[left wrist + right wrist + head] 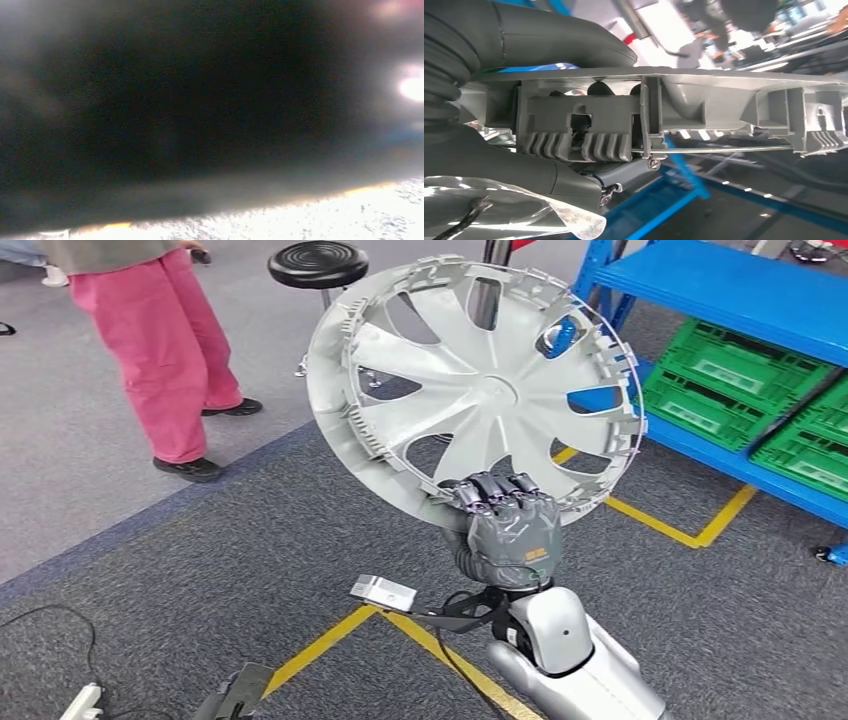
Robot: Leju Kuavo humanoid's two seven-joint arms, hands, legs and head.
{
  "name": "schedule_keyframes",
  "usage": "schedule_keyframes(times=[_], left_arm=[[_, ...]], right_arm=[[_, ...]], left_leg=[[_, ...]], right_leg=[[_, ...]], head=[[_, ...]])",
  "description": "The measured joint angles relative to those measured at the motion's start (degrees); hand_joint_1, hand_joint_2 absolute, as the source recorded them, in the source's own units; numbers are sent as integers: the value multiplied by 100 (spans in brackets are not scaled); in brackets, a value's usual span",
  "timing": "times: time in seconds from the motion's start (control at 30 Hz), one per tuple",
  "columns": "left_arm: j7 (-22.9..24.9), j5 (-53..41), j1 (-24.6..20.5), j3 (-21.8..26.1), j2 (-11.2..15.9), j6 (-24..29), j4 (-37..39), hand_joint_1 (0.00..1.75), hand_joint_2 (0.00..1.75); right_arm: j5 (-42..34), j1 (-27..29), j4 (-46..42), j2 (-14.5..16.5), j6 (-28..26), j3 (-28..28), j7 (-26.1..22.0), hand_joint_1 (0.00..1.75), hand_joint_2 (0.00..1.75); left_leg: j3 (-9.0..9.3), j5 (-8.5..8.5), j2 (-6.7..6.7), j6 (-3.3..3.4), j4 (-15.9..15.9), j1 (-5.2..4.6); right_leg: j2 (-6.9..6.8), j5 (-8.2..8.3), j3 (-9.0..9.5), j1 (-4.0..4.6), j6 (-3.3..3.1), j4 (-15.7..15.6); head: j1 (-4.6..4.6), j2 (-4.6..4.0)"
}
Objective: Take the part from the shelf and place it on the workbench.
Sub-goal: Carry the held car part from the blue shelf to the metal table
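My right hand (508,523) pinches the grey wheel cover (475,390) only at its lower rim, so I judge it could pivot or slip free if the arm swings; my left hand's state I cannot tell.

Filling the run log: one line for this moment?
phase: carrying | right robot hand: grips hubcap by rim | shelf: behind | workbench: unseen

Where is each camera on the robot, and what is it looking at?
Head view: high on the body, looking forward and down at the wheel cover held up by the right hand, near blue shelves.
Left wrist view: at the left wrist, dark and blurred, with bright floor along one edge.
Right wrist view: behind the right hand, close on the cover's rim.
Head and right wrist share hand and cover.
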Motion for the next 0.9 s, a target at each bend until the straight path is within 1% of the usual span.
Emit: schedule_keyframes(times=[0.03, 0.07, 0.1, 0.13, 0.17, 0.2, 0.23, 0.27, 0.3, 0.33, 0.37, 0.4, 0.43, 0.47, 0.5, 0.53, 0.57, 0.6, 0.63, 0.67, 0.7, 0.73, 0.77, 0.8, 0.83, 0.87, 0.9], left_arm=[[2, 4, -7, 0, -2, -5, 0, 0, 0], [2, 7, -9, 0, -5, -9, 0, 0, 0], [5, 8, -6, 0, -7, -10, 0, 0, 0], [10, 8, -2, 0, -7, -11, 0, 0, 0], [14, 10, -1, 0, -7, -12, 0, 0, 0], [17, 13, 0, 0, -9, -13, 0, 0, 0], [19, 15, -2, 0, -13, -15, 0, 0, 0], [19, 17, -4, 0, -17, -17, 0, 0, 0], [19, 19, -1, 0, -20, -20, 0, 0, 0], [20, 21, 7, 0, -20, -22, 1, 0, 0], [21, 22, 20, 0, -19, -25, 2, 0, 0], [23, 23, 35, 0, -13, -27, 3, 0, 0], [26, 24, 42, 0, -9, -30, 4, 0, 0], [29, 25, 39, 0, -5, -35, 4, 0, 0], [32, 27, 30, 0, -2, -46, 4, 0, 0], [34, 30, 21, 0, -4, -58, 4, 0, 0], [35, 31, 17, 0, -4, -71, 4, 0, 0], [37, 33, 22, 0, -4, -83, 4, 0, 0], [41, 34, 29, 0, -4, -90, 4, 0, 0], [45, 34, 34, 0, -2, -96, 4, 0, 0], [50, 34, 35, 0, 0, -99, 4, 0, 0], [57, 34, 27, 0, 1, -102, 4, 0, 0], [63, 36, 13, -1, 2, -104, 4, 0, 0], [76, 44, 3, -1, 1, -109, 5, 0, 0], [96, 56, -3, -1, 0, -115, 7, 0, 0], [116, 70, -3, -1, 3, -118, 10, 0, 0], [137, 84, 9, 0, 9, -121, 13, 0, 0]], right_arm=[[4, 4, 2, -2, 0, 5, -1, 175, 175], [8, 12, 4, -5, 0, 9, -1, 175, 175], [8, 17, 5, -7, 0, 14, -2, 175, 175], [8, 19, 5, -7, 0, 17, -4, 175, 175], [9, 18, 5, -8, 1, 19, -7, 175, 175], [11, 12, 4, -8, 1, 22, -10, 175, 175], [15, 6, 4, -8, 1, 25, -14, 175, 175], [18, -1, 3, -9, 1, 27, -16, 175, 175], [21, -4, 3, -10, 1, 31, -18, 175, 175], [23, -6, 3, -11, 1, 34, -19, 175, 175], [25, -11, 2, -11, 1, 38, -20, 175, 175], [27, -15, 2, -11, 1, 43, -21, 175, 175], [28, -22, -1, -10, 1, 47, -21, 175, 175], [31, -29, -5, -10, 0, 50, -21, 175, 175], [33, -34, -9, -10, -1, 52, -20, 175, 175], [36, -37, -12, -10, -1, 54, -19, 175, 175], [37, -38, -13, -10, -2, 58, -19, 175, 175], [37, -37, -12, -10, -1, 67, -19, 175, 175], [37, -37, -13, -11, -1, 79, -19, 175, 175], [36, -41, -13, -11, -1, 93, -17, 175, 175], [36, -50, -14, -12, -1, 105, -15, 175, 175], [37, -61, -14, -13, -1, 115, -12, 175, 175], [37, -73, -14, -14, -2, 121, -9, 175, 175], [38, -82, -14, -16, -2, 129, -6, 175, 175], [38, -87, -14, -19, -2, 137, -3, 175, 175], [37, -91, -15, -20, -2, 147, -1, 175, 175], [37, -95, -16, -22, -2, 159, 1, 175, 175]], left_leg=[[0, -2, -75, 21, 2, -5], [1, -4, -155, 30, 3, -12], [4, -5, -237, 32, 5, -19], [7, -6, -322, 33, 8, -23], [12, -7, -409, 31, 12, -25], [16, -10, -494, 26, 16, -22], [11, -14, -569, 13, 28, -27], [-3, -13, -636, -9, 39, -22], [-25, -8, -694, -39, 45, -11], [-46, 3, -749, -78, 44, 2], [-60, 15, -807, -118, 36, 17], [-70, 7, -786, -152, 42, 20], [-100, -45, -681, -185, 109, 13], [-170, -147, -526, -214, 271, 3], [-308, -308, -331, -241, 569, 7], [-486, -482, -194, -271, 940, 20], [-658, -613, -126, -296, 1288, 38], [-772, -663, -91, -316, 1516, 57], [-776, -595, -74, -330, 1516, 72], [-663, -430, -39, -338, 1291, 81], [-470, -224, 54, -337, 918, 85], [-274, -83, 204, -327, 550, 55], [-127, -1, 331, -291, 263, 27], [-56, 12, 420, -249, 111, -5], [-49, -21, 430, -201, 75, -38], [-57, -22, 361, -149, 60, -39], [-50, -18, 289, -113, 44, -36]], right_leg=[[104, -159, -222, 2, -5, 418], [153, -253, -425, 4, -9, 764], [172, -236, -552, 6, -16, 925], [183, -104, -574, 7, -29, 860], [217, 120, -484, 6, -49, 573], [313, 365, -330, 3, -74, 165], [440, 544, -160, -10, -99, -217], [551, 644, -24, -17, -114, -500], [627, 666, 51, -17, -123, -645], [627, 649, 86, -12, -128, -680], [580, 650, 103, -5, -138, -707], [516, 663, 125, -7, -163, -736], [445, 674, 158, -16, -194, -772], [364, 683, 192, -23, -224, -809], [272, 680, 219, -21, -247, -828], [188, 667, 235, -13, -262, -832], [104, 653, 244, -6, -268, -830], [25, 638, 251, -2, -268, -827], [-46, 624, 260, -1, -262, -825], [-114, 606, 274, -1, -250, -821], [-179, 584, 297, 0, -232, -817], [-243, 557, 317, 16, -206, -813], [-299, 532, 334, 34, -175, -806], [-358, 510, 349, 54, -145, -802], [-422, 494, 360, 71, -117, -804], [-490, 478, 378, 71, -90, -808], [-508, 443, 388, 60, -60, -804]], head=[[5, 1], [11, 0], [10, 0], [10, 1], [11, 1], [11, 1], [9, 1], [5, 1], [1, 1], [0, 1], [-1, 1], [-1, 1], [-14, 1], [-28, 1], [-41, 1], [-52, 1], [-50, 1], [-53, 1], [-52, 1], [-54, 1], [-54, 1], [-57, 1], [-56, 1], [-51, 1], [-47, 1], [-42, 1], [-37, 1]])
